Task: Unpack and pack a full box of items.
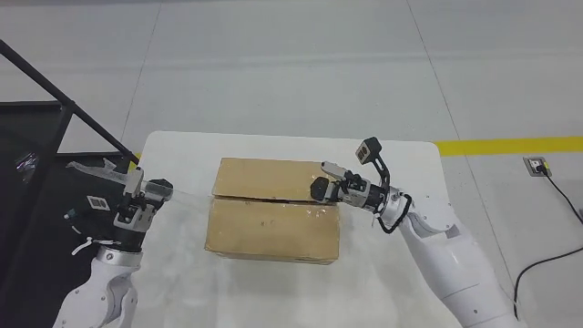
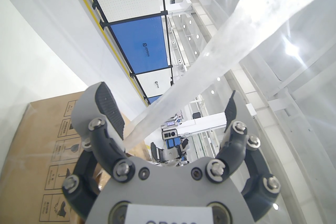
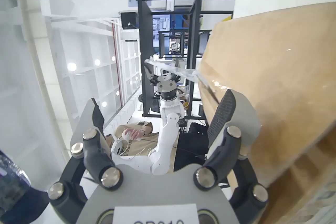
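Fingers [image 2: 109, 107] of left gripper [image 2: 168, 93] spread wide, clamped on nothing; likewise those of right gripper [image 3: 161, 99], parted, nothing between.

Tabletop [image 1: 364, 273] bearing box [image 1: 273, 228] at its middle, long side parallel to the near edge, flaps [image 1: 264, 178] down, dark seam [image 1: 264, 199] along the top.

Right gripper at the seam's right end, one finger pressed to the cardboard, the other out in free air. Left gripper well apart from the box, at the tabletop's left edge.

Tape [image 2: 199, 70], a clear strip, stretched from the box's left end toward that left edge, long axis in line with the seam. Passes through the gap of the left fingers and seemingly lies against one pad; stuck or merely touching, cannot tell.

Left arm by far the nearer to the strip's free length; right arm at its opposite end. Probably a matter of closing across the strip, flat faces to the pads, then drawing leftward, away from the box, to strip it clear before lifting the flaps.
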You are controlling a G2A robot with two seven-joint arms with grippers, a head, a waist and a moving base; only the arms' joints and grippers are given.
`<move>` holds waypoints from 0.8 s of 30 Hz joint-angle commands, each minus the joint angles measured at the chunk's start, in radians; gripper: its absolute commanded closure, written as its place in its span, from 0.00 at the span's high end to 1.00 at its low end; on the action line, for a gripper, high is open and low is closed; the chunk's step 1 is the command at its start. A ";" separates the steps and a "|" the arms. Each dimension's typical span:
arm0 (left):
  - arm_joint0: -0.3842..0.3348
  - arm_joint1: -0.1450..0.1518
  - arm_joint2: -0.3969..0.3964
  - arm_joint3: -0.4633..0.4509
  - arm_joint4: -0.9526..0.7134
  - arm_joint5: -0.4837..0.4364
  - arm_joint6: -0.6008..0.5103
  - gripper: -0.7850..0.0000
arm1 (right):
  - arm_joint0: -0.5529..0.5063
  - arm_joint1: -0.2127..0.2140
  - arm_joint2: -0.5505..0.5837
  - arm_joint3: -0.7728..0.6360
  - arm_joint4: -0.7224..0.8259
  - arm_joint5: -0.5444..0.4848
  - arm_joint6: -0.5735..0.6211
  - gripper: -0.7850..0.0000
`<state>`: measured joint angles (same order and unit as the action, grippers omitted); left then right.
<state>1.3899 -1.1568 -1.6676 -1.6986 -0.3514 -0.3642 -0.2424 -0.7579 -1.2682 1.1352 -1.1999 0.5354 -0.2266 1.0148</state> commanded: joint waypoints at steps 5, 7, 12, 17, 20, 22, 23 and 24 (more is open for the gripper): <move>0.003 -0.003 0.006 -0.013 0.003 0.000 -0.001 1.00 | -0.022 0.010 -0.005 -0.038 -0.098 0.073 -0.025 1.00; 0.002 -0.004 0.008 -0.017 0.005 0.001 -0.001 1.00 | -0.025 0.008 -0.011 -0.035 -0.107 0.086 -0.064 1.00; 0.002 -0.006 0.008 -0.020 0.009 0.004 -0.002 1.00 | -0.011 0.003 -0.018 0.002 -0.102 0.103 -0.099 1.00; -0.002 -0.008 0.011 -0.017 0.019 0.013 -0.006 1.00 | -0.005 0.001 -0.026 0.029 -0.101 0.110 -0.092 1.00; -0.004 -0.009 0.016 -0.022 0.031 0.016 -0.011 1.00 | -0.003 0.000 -0.026 0.042 -0.095 0.106 -0.090 1.00; -0.002 -0.009 0.020 -0.031 0.039 0.014 -0.016 1.00 | -0.003 0.000 -0.024 0.048 -0.092 0.101 -0.089 1.00; 0.000 -0.010 0.022 -0.036 0.043 0.013 -0.018 1.00 | -0.002 0.000 -0.022 0.051 -0.091 0.101 -0.088 1.00; 0.003 -0.010 0.024 -0.041 0.049 0.013 -0.019 1.00 | -0.001 0.000 -0.021 0.054 -0.090 0.101 -0.085 1.00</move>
<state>1.3897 -1.1664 -1.6461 -1.7333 -0.3090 -0.3504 -0.2596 -0.7603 -1.2682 1.1127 -1.1491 0.4447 -0.1258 0.9269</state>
